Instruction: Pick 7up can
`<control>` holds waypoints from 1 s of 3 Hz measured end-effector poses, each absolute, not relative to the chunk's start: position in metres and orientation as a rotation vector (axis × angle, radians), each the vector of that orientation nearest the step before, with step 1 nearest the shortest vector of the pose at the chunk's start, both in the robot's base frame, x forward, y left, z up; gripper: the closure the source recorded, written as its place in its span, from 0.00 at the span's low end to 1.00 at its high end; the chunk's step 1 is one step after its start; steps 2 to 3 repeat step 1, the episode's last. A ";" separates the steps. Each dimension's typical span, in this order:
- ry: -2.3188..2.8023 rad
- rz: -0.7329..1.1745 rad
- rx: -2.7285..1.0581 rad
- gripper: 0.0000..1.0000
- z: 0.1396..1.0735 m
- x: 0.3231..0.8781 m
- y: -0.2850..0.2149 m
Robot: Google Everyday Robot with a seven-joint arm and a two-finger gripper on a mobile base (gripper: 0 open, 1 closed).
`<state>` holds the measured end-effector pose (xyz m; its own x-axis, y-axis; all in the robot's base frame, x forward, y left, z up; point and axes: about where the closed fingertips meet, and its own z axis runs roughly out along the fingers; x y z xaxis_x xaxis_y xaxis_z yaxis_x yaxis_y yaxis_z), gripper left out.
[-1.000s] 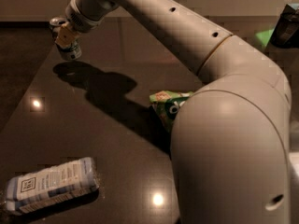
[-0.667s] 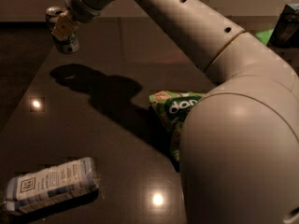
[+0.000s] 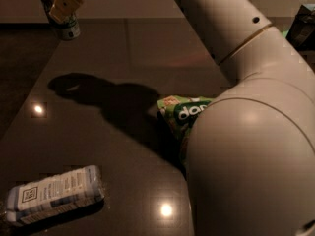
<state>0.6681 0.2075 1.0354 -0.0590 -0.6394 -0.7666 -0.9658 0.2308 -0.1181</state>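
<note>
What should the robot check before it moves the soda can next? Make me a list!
1. The gripper is closed on the 7up can, at the top left: ok.
2. The can is lifted off the table, with the shadow below it: ok.
3. The can is close to upright: ok.
4. The green chip bag is well apart from the can: ok.
5. The white-and-blue packet is at the near left, away from the can: ok.
6. The grip is firm enough not to slip: cannot tell.
</note>
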 end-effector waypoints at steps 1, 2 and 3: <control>1.773 0.581 -1.504 1.00 1.042 0.664 0.204; 1.773 0.581 -1.504 1.00 1.042 0.664 0.204; 1.773 0.581 -1.504 1.00 1.042 0.664 0.204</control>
